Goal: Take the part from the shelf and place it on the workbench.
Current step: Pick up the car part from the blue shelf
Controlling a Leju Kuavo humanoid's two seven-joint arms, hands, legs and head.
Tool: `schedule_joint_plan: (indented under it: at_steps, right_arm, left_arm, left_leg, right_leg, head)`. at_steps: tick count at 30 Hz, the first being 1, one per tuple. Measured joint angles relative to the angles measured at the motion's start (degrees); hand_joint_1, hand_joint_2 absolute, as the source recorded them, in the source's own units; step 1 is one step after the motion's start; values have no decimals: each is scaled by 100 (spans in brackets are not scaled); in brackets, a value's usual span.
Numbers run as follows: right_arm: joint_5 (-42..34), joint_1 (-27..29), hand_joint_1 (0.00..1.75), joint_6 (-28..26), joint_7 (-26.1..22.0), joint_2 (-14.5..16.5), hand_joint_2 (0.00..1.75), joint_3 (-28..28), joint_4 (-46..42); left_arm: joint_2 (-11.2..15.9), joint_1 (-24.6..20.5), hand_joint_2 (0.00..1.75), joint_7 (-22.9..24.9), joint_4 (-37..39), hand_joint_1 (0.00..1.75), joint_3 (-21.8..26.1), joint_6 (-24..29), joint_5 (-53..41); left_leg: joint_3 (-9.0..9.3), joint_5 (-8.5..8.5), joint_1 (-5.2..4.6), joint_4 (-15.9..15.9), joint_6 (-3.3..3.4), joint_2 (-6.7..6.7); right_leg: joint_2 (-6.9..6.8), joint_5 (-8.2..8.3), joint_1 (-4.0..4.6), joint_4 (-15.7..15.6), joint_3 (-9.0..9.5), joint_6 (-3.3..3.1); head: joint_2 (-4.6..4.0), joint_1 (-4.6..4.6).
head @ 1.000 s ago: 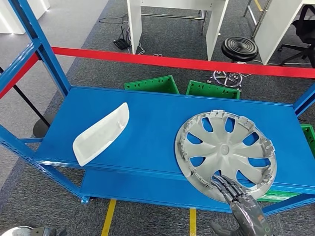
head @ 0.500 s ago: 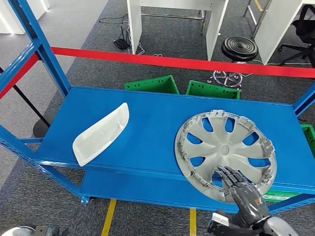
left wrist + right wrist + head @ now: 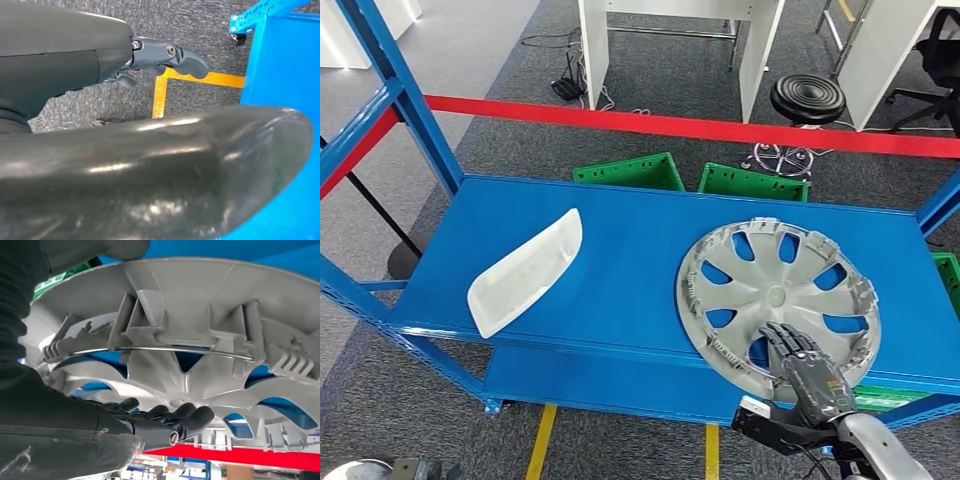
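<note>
Nearest the robot, its right hand reaches in from below and lies on the near rim of the grey hubcap, dark fingers stretched flat over the spokes; the right wrist view shows them pressed against the ribbed face, but whether the thumb has closed under the edge cannot be told, so the grasp stays uncertain. The hubcap, one in number, rests on the right part of the blue shelf, its near edge overhanging the shelf front and looking slightly raised. The left hand hangs low above grey carpet and a yellow floor line, beside the blue shelf leg; its fingers look loosely curled with nothing in them. Further left on the same shelf lies one white curved plastic part, well apart from the hubcap. Behind the shelf stand two green crates, then one red barrier tape stretched across, a black round stool and white desk legs. No readable writing or labels appear anywhere.
</note>
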Motion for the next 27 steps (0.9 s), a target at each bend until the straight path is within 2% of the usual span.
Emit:
schedule_joint_plan:
  at_steps: [7, 16, 21, 25, 27]
  right_arm:
    - [195, -9, 175, -21, 8, 99, 175, -12, 133]
    - [415, 65, 175, -141, -71, 99, 175, -68, -206]
    - [647, 287, 175, -845, -439, 137, 175, -146, -624]
    - [697, 589, 175, -1624, -836, 418, 175, -239, -1159]
    - [695, 687, 175, -1738, -905, 540, 175, -242, -1373]
  left_arm:
    - [-16, -6, 0, -14, 34, 0, 25, 8, 119]
    - [-24, 15, 0, 47, 64, 0, 13, 71, 361]
    - [-24, 187, 0, 258, 21, 0, -196, 367, 950]
    - [-23, 477, 0, 329, -208, 0, -588, 640, 1450]
    - [-22, 570, 87, 332, -303, 0, -728, 696, 1511]
  left_leg:
    - [-1, 0, 0, 0, -2, 0]
    - [-3, -1, 0, 0, -4, 1]
    - [-5, -1, 0, 0, -5, 2]
    - [-9, -4, 1, -1, -8, 2]
    - [-10, -5, 2, -1, -9, 1]
  right_leg:
    - [0, 0, 0, 2, -3, 0]
    - [3, -1, 0, 3, -8, -1]
    - [4, -2, 0, 5, -13, -2]
    - [4, -7, 1, 8, -20, -10]
    - [3, -11, 2, 9, -22, -13]
  head:
    - [0, 1]
    - [0, 1]
    - [0, 1]
    - [0, -1]
    - [0, -2]
